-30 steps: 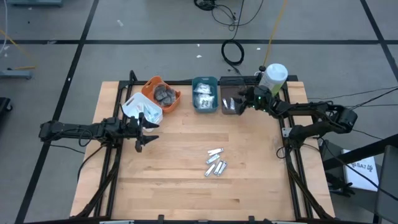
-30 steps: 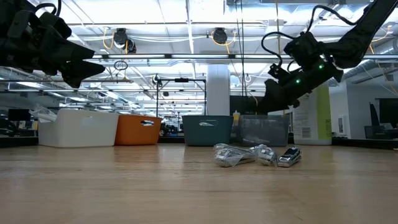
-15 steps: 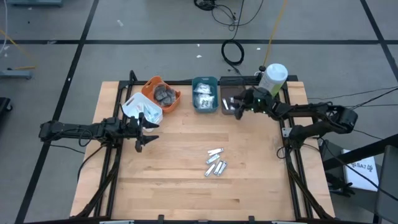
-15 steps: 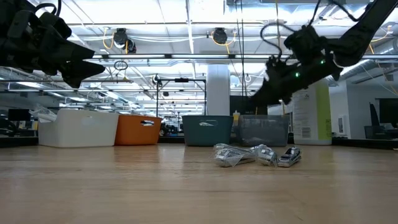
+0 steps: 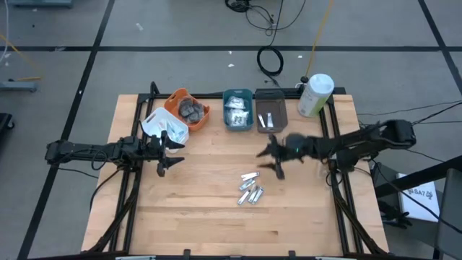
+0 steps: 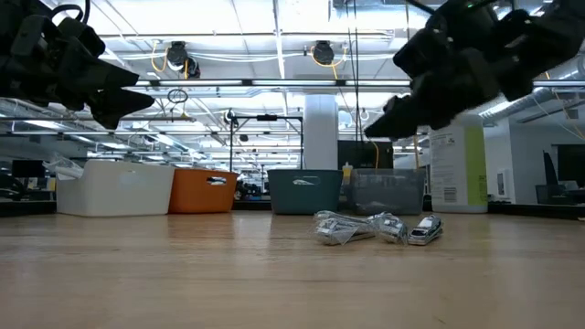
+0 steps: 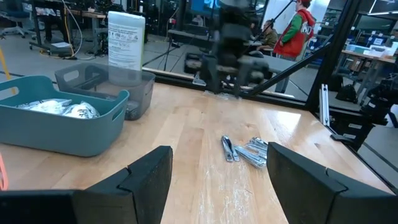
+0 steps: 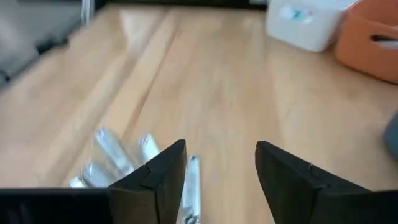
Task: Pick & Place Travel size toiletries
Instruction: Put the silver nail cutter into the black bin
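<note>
Several small silver nail clippers lie loose in a cluster on the wooden table, right of its middle; they also show in the low view and the right wrist view. My right gripper hovers open and empty above the table, just far-right of the clippers, between them and the grey bin. My left gripper waits open and empty at the table's left, beside the white bin. Dark discs fill the orange bin, and white packets the teal bin.
Four bins stand in a row along the far edge: white, orange, teal and grey. A big white-and-green bottle stands at the far right corner. Bare wood spreads around the clippers and toward the near edge.
My right gripper has swung away from above the grey bin toward the table's near edge and the silver clippers, turning as it went, fastest in the last half second. The clippers and my left arm have kept still.
</note>
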`<action>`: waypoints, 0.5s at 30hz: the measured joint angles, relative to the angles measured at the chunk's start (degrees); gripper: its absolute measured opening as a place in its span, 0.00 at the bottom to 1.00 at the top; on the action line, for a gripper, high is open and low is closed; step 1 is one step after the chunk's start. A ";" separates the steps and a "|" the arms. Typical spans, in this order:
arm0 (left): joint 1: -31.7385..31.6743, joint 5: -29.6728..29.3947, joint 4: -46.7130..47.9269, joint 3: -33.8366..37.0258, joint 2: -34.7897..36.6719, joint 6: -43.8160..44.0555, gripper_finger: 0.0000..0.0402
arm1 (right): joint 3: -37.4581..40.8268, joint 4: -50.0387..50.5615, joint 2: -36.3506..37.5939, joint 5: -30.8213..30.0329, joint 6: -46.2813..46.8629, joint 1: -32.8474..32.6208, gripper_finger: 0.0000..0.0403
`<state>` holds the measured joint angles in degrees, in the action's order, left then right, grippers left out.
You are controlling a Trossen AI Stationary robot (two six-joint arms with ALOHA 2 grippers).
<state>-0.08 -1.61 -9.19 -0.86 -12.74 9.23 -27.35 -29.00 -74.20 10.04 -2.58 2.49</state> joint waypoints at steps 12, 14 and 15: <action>0.00 0.00 0.02 0.01 -0.02 0.00 0.64 | -0.02 -2.01 -14.33 -16.04 0.85 -13.00 0.46; 0.00 -0.01 0.03 0.00 0.00 0.00 0.64 | 0.00 -3.35 -16.19 -16.04 1.41 -12.64 0.46; 0.00 -0.02 0.08 0.00 0.00 0.00 0.64 | -0.02 -4.67 -17.12 -16.07 1.45 -12.48 0.46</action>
<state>-0.08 -1.62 -9.11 -0.86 -12.74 9.23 -27.37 -33.67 -91.32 -6.03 -1.13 -9.99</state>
